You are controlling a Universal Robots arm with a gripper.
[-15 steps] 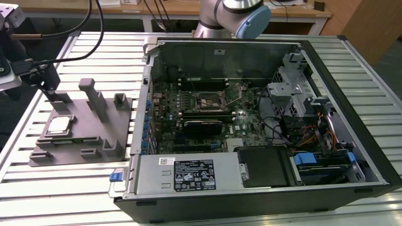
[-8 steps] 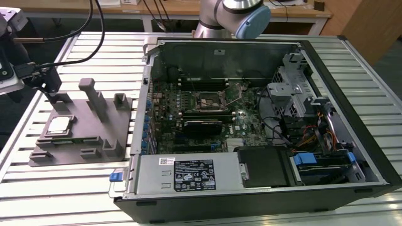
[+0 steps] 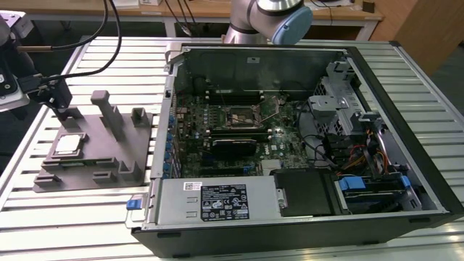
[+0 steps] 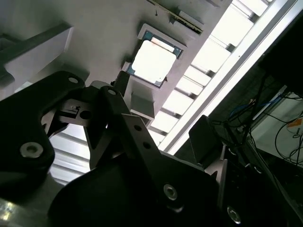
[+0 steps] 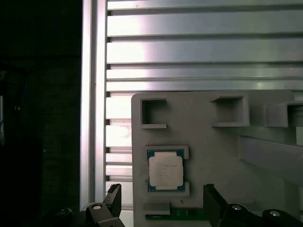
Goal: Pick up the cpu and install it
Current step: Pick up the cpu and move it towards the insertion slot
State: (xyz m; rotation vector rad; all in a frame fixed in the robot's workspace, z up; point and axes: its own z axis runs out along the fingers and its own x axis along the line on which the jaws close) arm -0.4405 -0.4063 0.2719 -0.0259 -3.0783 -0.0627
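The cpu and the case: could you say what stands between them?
The upright posts of the grey tray stand between cpu and case, in the exterior view.

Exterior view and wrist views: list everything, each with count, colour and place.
cpu: one, silver, in the tray's pocket.
tray: one, grey, on the table at the exterior view's left.
computer case: one, black, open, to the exterior view's right of the tray.
motherboard: one, green, inside the case.
cpu socket: one, dark-framed, on the motherboard.
table: one, silver, slatted, under everything.
robot arm: one, silver and pale blue, behind the case.
gripper: one, black, open, over the tray near the cpu.
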